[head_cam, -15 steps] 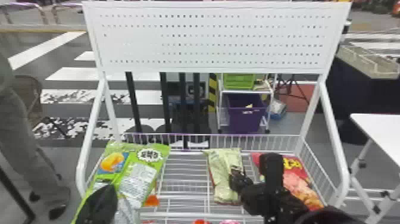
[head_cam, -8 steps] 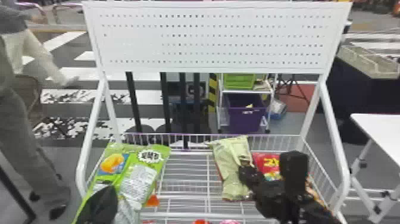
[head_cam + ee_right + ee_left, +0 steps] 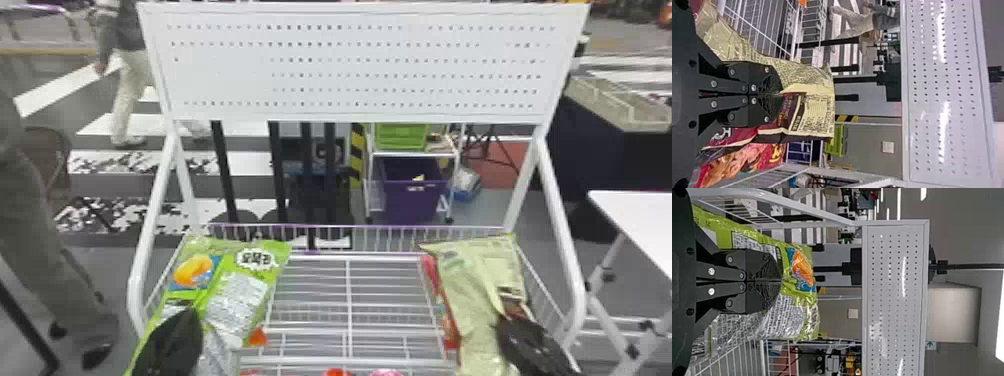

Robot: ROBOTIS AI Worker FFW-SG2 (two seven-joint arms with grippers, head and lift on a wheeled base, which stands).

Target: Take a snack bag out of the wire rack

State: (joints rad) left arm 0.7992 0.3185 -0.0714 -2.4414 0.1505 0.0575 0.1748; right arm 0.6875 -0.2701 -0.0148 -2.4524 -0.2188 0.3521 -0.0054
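In the head view, the left tool (image 3: 187, 320) enters from the bottom edge, inclined forward over the green snack bag (image 3: 237, 300). In the left wrist view its two fingers (image 3: 764, 264) are pressed together, resting against that bag. The bag lies at the left side of the wire rack (image 3: 348, 257), with the rack's left rail (image 3: 156, 210) near it. A broad span of bare shelf wires extends from this bag to the pale snack bag (image 3: 470, 290) on the right. Behind both bags runs the low rear wire wall (image 3: 390, 238); above it rises the perforated panel (image 3: 350, 65). The pale bag, within the outline of the rack's right side, partly covers a red bag (image 3: 744, 158); it is lifted. The right tool (image 3: 506, 327) enters from the lower right, angled forward and to the left, its fingers closed on a crease of the pale bag, as the right wrist view shows. The right rail (image 3: 562, 225) stands near this tool; a white side table (image 3: 637, 220) lies beyond it.
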